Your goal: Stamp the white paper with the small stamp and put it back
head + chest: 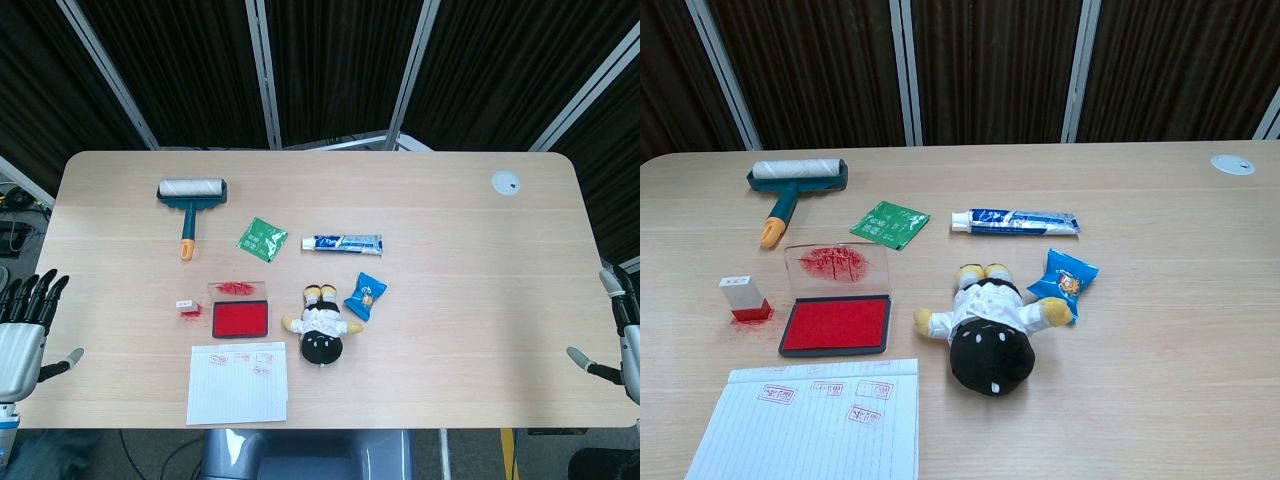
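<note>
Small stamp (185, 308) left of red ink pad (240, 318), above white paper (237, 383).

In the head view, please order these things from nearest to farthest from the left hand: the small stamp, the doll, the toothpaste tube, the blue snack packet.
Measured from the left hand at the table's left edge:
1. Small stamp, just left of the ink pad.
2. Doll, near the table's middle.
3. Blue snack packet, right of the doll.
4. Toothpaste tube, behind the packet. These last two are close; the ranking is tentative.

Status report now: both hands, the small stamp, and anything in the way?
Left hand and right hand open at table edges, holding nothing. Small stamp upright left of open red ink pad. White paper already bears stamps. Path unobstructed.
</note>
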You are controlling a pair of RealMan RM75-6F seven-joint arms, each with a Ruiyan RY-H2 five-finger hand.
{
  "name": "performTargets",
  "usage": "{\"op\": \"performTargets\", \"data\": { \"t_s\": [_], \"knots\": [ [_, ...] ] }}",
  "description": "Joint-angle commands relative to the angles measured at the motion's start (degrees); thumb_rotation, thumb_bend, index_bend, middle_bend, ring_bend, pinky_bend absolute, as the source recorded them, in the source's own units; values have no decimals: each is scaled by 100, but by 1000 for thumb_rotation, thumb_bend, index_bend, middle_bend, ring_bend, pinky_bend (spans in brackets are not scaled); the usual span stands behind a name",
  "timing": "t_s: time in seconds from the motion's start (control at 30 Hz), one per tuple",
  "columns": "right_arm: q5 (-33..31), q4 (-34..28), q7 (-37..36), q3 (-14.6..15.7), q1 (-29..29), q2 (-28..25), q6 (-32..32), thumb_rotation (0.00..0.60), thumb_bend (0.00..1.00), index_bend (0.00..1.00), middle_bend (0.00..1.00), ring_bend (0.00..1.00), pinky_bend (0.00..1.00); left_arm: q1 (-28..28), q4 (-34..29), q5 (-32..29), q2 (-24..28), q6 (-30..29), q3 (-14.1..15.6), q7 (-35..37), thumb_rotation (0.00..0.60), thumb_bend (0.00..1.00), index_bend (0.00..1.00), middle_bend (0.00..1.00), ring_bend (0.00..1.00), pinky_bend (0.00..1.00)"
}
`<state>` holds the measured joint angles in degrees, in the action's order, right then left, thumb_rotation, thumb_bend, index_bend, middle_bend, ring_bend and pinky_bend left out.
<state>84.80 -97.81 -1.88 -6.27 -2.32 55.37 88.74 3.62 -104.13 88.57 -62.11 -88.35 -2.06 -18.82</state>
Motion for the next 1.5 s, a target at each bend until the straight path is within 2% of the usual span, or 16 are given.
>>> {"op": "performTargets", "data": {
  "t_s": [0.03,0.13,0.17,0.2,0.27,0.33,0.4,0.5,0.6,0.77,0.87,0.93,1.03,1.5],
  "knots": [
    [-11,-1,-11,-2,-4,-4,-12,600,0,0,0,0,0,-10,12,27,-19,-30,4,-73,600,0,0,0,0,0],
    [-10,6,-24,1,-4,-5,-17,600,0,0,0,0,0,-17,21,-23,-7,19,32,-219,600,0,0,0,0,7],
    [-9,7,-22,2,-3,-6,-16,600,0,0,0,0,0,-15,4,-45,7,47,40,-266,600,0,0,0,0,34],
    [-11,3,-18,3,0,-7,-16,600,0,0,0,0,0,-3,-24,-71,22,87,44,-315,600,0,0,0,22,113],
    [-31,-24,-26,1,6,-19,-19,600,0,0,0,0,0,38,-30,-87,12,149,31,-336,600,0,0,0,151,332],
    [-47,-48,-33,-3,10,-31,-20,600,0,0,0,0,0,92,9,-109,-26,213,-1,-347,600,0,0,0,428,564],
    [-67,-64,-36,-10,10,-41,-27,600,0,0,0,0,0,201,87,-186,-126,340,-79,-357,600,0,0,0,608,685],
    [-126,-75,-38,-25,-10,-56,-86,600,0,0,0,0,0,536,178,-556,-436,799,-315,-362,600,0,0,0,749,787],
    [-193,-16,-22,-28,-34,-33,-165,600,0,0,0,0,0,940,349,-931,-792,1403,-495,-349,600,0,0,5,800,824],
    [-332,25,-45,-67,-98,-21,-317,600,0,0,0,0,0,1474,768,-1610,-1405,2175,-677,-581,600,5,20,111,839,850],
    [-397,88,-47,-68,-117,2,-389,600,0,0,0,0,0,1659,991,-1894,-1676,2448,-716,-559,600,52,114,190,847,855],
    [-467,128,-61,-78,-128,12,-442,600,0,0,0,0,0,1756,1135,-1999,-1824,2542,-729,-567,600,114,200,256,850,855],
    [-532,167,-94,-91,-132,13,-483,600,0,0,0,0,0,1848,1279,-2121,-1983,2625,-730,-537,600,162,255,299,851,855],
    [-529,194,-188,-65,-117,-20,-524,600,0,0,0,0,0,2112,1870,-2448,-2510,2724,-639,-629,600,216,342,390,852,856]
  ]
}}
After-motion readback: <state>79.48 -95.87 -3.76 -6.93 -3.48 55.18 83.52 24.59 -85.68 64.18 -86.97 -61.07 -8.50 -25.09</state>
